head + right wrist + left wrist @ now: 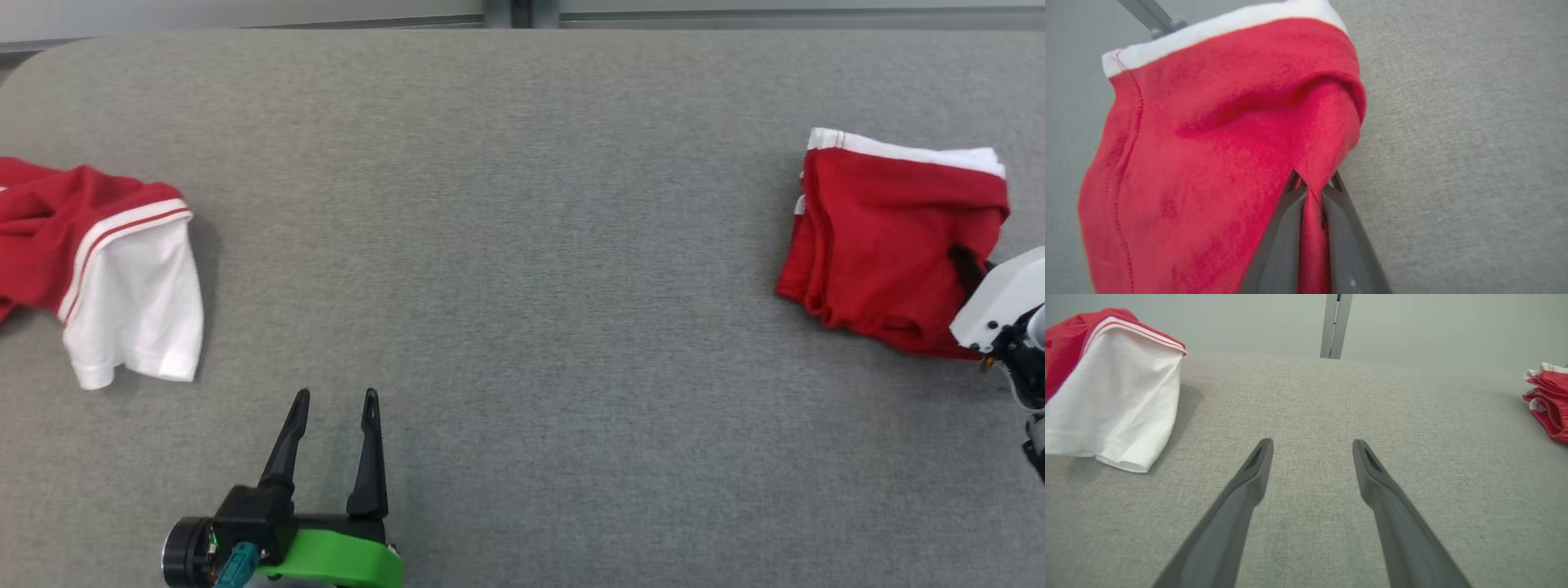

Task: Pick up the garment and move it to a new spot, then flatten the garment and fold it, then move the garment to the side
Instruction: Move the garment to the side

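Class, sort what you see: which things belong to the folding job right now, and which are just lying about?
In the job: folded red garment; right pincer, shut on it.
Lying about: crumpled red-and-white garment; left pincer, open, idle.

Head view: set high, facing forward and steeply down; takes in the grey padded surface [522, 245] up to its far edge.
Left wrist view: set low, close over the surface, facing along the left gripper [1312, 442] toward the far edge; the red-and-white garment [1118, 396] at its left and the folded red garment [1549, 404] at its far right also lie in the head view.
Right wrist view: very near, looking along the right gripper [1314, 179], hard against the folded red garment.
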You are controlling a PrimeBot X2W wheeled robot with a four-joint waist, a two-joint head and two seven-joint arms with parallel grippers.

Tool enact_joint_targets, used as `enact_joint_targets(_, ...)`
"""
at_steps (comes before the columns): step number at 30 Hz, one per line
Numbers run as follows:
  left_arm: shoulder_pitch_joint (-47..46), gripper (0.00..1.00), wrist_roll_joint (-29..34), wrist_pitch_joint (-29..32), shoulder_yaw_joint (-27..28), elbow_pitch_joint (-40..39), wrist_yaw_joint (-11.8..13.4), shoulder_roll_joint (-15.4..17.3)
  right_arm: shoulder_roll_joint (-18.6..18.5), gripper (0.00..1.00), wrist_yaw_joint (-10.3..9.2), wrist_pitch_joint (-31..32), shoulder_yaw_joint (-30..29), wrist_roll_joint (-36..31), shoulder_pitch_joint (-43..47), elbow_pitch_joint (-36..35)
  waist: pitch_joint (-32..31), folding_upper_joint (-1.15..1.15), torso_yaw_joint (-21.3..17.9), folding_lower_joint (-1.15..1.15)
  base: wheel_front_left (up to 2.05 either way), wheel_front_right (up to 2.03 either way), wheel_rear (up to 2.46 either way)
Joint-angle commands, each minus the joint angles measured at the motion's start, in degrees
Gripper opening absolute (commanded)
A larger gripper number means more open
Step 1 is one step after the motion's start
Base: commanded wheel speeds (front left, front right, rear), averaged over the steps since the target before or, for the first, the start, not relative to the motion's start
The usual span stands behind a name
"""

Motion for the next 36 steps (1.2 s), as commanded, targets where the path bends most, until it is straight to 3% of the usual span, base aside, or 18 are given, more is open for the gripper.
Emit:
enact_joint_targets(1,-2.1,1.0,0.6,0.0,-0.1,0.0,-0.6,0.2,-1.5,0.0,-0.09,-0.8,-0.5,-0.4,-1.2,-0.4,5.2,0.0,-9.4,0.0,0.0,0.0,0.0)
enact_joint_targets(7,-6.5,1.0,3.2,0.0,0.2,0.5,-2.6,0.2,-6.8,0.0,-0.07,-3.3,-2.8,-3.1,-5.4,1.3,10.7,0.0,-11.6,0.0,0.0,0.0,0.0)
enact_joint_targets(16,-7.1,1.0,4.6,0.0,1.4,1.1,-3.6,0.2,-12.3,0.0,-0.07,-3.7,-5.5,-12.1,-15.0,8.1,14.4,0.0,-6.9,0.0,0.0,0.0,0.0)
enact_joint_targets(17,-6.7,1.0,4.6,0.0,1.5,1.1,-3.5,0.2,-12.8,0.05,-0.08,-3.9,-5.6,-13.5,-15.7,9.0,14.5,0.0,-6.5,0.0,0.0,0.0,0.0)
enact_joint_targets(18,-6.3,1.0,4.5,0.0,1.5,1.1,-3.5,0.2,-13.4,0.47,-0.08,-4.6,-5.2,-15.2,-16.5,9.6,14.5,0.0,-5.9,0.0,0.0,0.0,0.0)
enact_joint_targets(19,-5.9,1.0,4.5,0.0,1.5,1.1,-3.5,0.2,-13.8,1.0,-0.08,-5.5,-5.3,-16.3,-17.2,10.0,14.4,0.0,-5.5,0.0,0.0,0.0,0.0)
enact_joint_targets(27,-4.9,1.0,3.1,0.0,2.0,0.1,-2.3,0.2,-15.6,1.0,-0.08,-16.3,-7.3,-28.1,-21.5,12.4,13.6,0.0,-5.5,0.0,0.0,0.0,0.0)
enact_joint_targets(32,-4.0,1.0,1.8,0.0,2.3,0.7,-1.8,0.2,-12.9,1.0,-0.08,-25.2,-7.7,-30.2,-17.4,9.8,8.2,0.0,-5.6,0.0,0.0,0.0,0.0)
enact_joint_targets(36,-1.6,1.0,0.7,0.0,3.0,1.7,-1.6,0.2,-9.5,1.0,-0.08,-28.6,-7.9,-30.2,-10.0,3.0,1.0,0.0,-5.4,0.0,0.0,0.0,0.0)
